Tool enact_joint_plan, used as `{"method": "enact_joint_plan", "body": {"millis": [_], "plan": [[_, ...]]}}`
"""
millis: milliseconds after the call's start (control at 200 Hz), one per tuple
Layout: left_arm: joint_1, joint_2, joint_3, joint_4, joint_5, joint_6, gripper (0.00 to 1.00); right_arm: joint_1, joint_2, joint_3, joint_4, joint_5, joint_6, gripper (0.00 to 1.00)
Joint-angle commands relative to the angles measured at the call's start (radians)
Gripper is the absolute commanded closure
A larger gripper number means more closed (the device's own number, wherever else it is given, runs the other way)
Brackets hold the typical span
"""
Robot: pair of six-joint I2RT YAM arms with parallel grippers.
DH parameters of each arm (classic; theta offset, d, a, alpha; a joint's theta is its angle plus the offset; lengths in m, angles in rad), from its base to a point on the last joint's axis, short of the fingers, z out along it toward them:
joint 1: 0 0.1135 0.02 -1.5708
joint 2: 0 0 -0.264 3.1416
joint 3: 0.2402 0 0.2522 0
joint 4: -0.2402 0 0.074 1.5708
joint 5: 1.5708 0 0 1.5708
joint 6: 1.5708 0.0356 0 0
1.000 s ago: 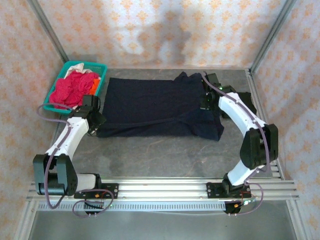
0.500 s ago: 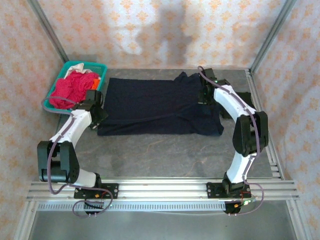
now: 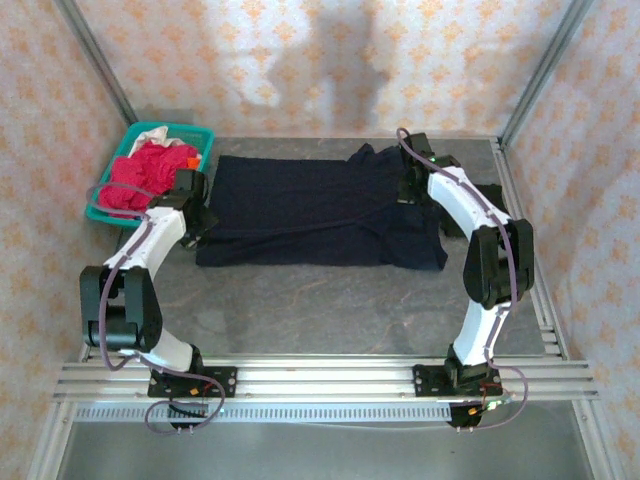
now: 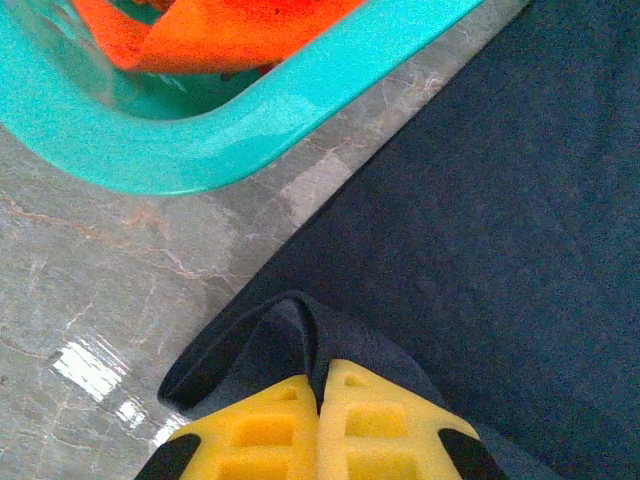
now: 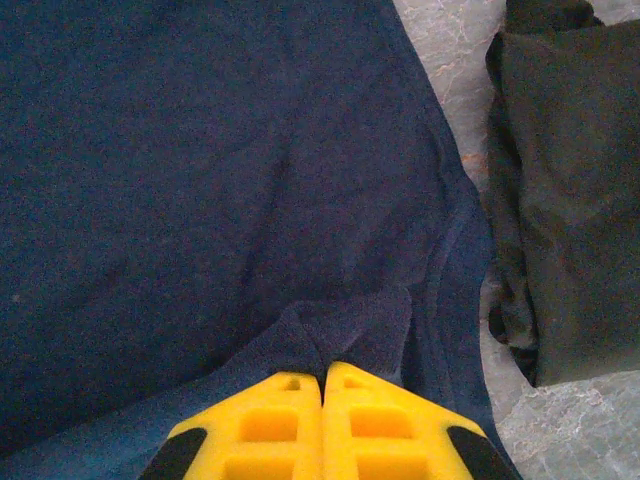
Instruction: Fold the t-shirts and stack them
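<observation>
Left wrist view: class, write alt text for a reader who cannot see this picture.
The shut left gripper pinches a raised fold at the edge of a navy t-shirt spread on a grey marbled table. Beyond it curves the rim of a teal basket holding orange cloth.

Navy t-shirt (image 5: 200, 150) running past the right wrist view's edges, its pinched folds disappearing inside the closed right claw (image 5: 322, 375) and left claw (image 4: 322, 378), black t-shirt (image 5: 565, 200) being cropped at the frame's right, teal basket (image 4: 250, 120) and orange t-shirt (image 4: 220, 30) being cut off at the left wrist view's top, white t-shirt (image 3: 150, 133) sitting half buried under magenta-red t-shirt (image 3: 135, 175).
</observation>
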Motion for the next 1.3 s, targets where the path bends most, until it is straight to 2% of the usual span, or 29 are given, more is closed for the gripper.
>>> {"method": "enact_joint_plan", "body": {"millis": [0, 290, 1296], "plan": [[-0.006, 0.027, 0.043, 0.009, -0.048, 0.025, 1.00, -0.023, -0.027, 0.004, 0.030, 0.051, 0.013, 1.00], [-0.007, 0.109, 0.095, 0.022, -0.050, 0.036, 1.00, -0.028, 0.068, 0.091, 0.005, 0.040, 0.012, 1.00], [-0.007, 0.372, 0.292, 0.054, -0.056, 0.050, 1.00, -0.043, 0.227, 0.159, 0.019, 0.007, 0.024, 1.00]]}}
